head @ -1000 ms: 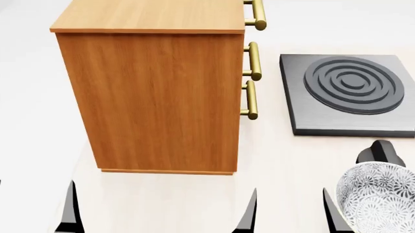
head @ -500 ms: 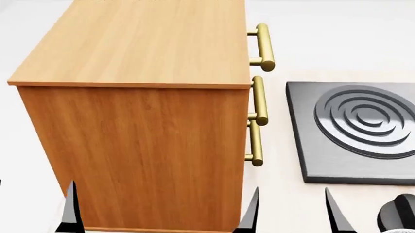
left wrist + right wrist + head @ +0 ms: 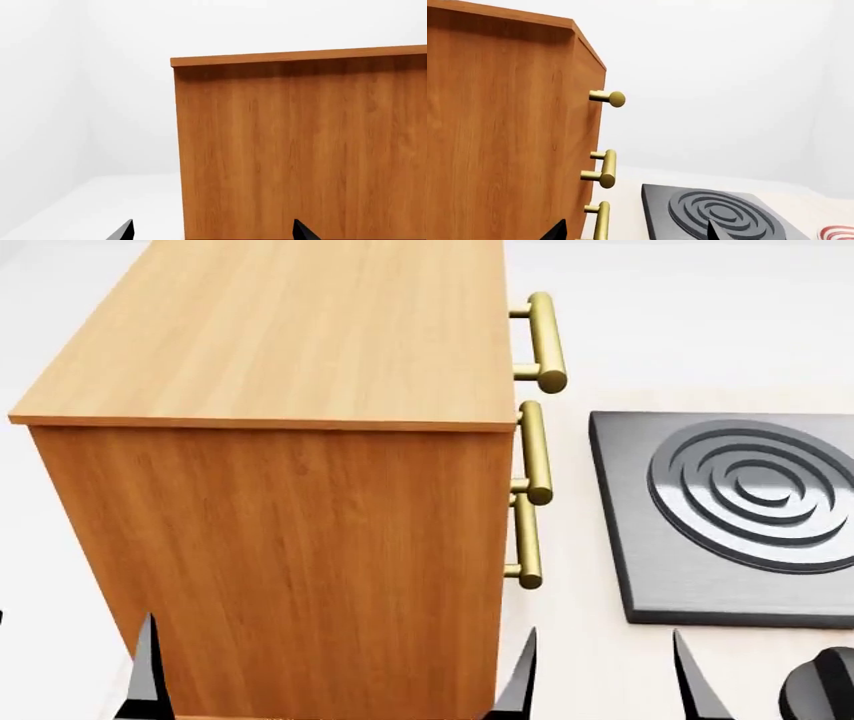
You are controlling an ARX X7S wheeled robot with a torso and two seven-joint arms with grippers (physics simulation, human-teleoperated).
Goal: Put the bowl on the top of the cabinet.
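Cabinet (image 3: 280, 490) standing tall directly ahead of the left gripper (image 3: 327, 675), its wood-grain side wall just beyond the two dark fingertips (image 3: 144, 670), lighter flat top well above them. Left gripper (image 3: 210, 231) spread wide, nothing between the tips. Brass handles (image 3: 537, 445) on the drawer front, ahead of the right gripper (image 3: 635, 230), between the fingers and the dark burner plate (image 3: 734, 515). Right fingers apart in the wrist view, holding nothing visible there. Bowl not visible in any view; position impossible to tell. Red-ringed plate (image 3: 837, 233) at the far edge.
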